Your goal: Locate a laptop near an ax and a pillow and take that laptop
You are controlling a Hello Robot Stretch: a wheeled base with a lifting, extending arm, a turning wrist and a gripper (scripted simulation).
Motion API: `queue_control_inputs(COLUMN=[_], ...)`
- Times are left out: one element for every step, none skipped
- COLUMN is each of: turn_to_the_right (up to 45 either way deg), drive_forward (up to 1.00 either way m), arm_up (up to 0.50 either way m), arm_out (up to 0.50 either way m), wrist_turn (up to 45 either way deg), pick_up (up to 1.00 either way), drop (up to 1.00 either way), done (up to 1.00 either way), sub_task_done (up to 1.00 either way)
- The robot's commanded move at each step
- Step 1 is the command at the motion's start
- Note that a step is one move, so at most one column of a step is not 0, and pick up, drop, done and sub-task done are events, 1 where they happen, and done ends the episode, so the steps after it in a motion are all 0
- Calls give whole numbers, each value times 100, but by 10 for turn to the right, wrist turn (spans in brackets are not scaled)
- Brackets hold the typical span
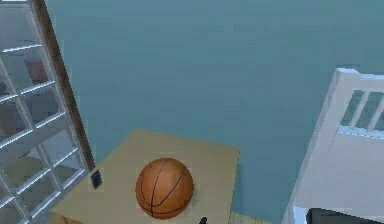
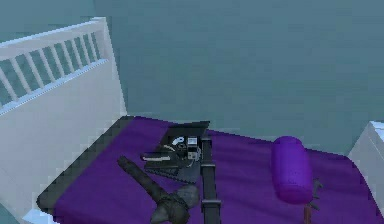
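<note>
Arm side view: bed (image 2: 250, 150) with a purple cover, white slatted headboard (image 2: 60, 90) at its 9 o'clock end, teal wall (image 2: 250, 60) behind. A white furniture edge (image 2: 371, 150) sits at the picture's 3 o'clock edge; can't tell what it belongs to.

Arm (image 2: 209, 190) runs up from 6 o'clock, just right of centre, out over the cover. Gripper (image 2: 160, 155) is at its far end, roughly mid-bed.

Laptop (image 2: 190, 128): dark shape lying on the cover at about 9 o'clock from the gripper, right next to it in the picture. Can't tell if there's contact.

Jaws: can't tell their state from this view. Can't tell if anything is held either, since the laptop lies on the cover right at the fingers.

Ax (image 2: 150, 185): long dark handle lying on the cover, running from 10 o'clock to 4 o'clock, with the bulkier end toward the picture's bottom edge. It's at 6 o'clock of the gripper, just beside the arm on its 9 o'clock side.

Pillow (image 2: 292, 170): purple cylinder lying on the cover at 3 o'clock of the gripper, well apart from it and from the laptop.

Forward view: wooden table (image 1: 215, 160) at 6 o'clock against the teal wall. Orange basketball (image 1: 164, 187) rests on it, toward the near edge. A small dark object (image 1: 96, 179) sits at the table's 9 o'clock edge, too small to identify. Window (image 1: 30, 110) with white grid bars and a brown frame is at 9 o'clock. A white slatted bed end (image 1: 345, 150) is at the 3 o'clock edge, apart from the table.
</note>
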Motion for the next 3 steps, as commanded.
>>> queue_control_inputs(turn_to_the_right=[0,0,0], drive_forward=[0,0,0], arm_up=[0,0,-30], arm_out=[0,0,0], wrist_turn=[450,150,0], pick_up=[0,0,0], drop=[0,0,0], done=[0,0,0], sub_task_done=[0,0,0])
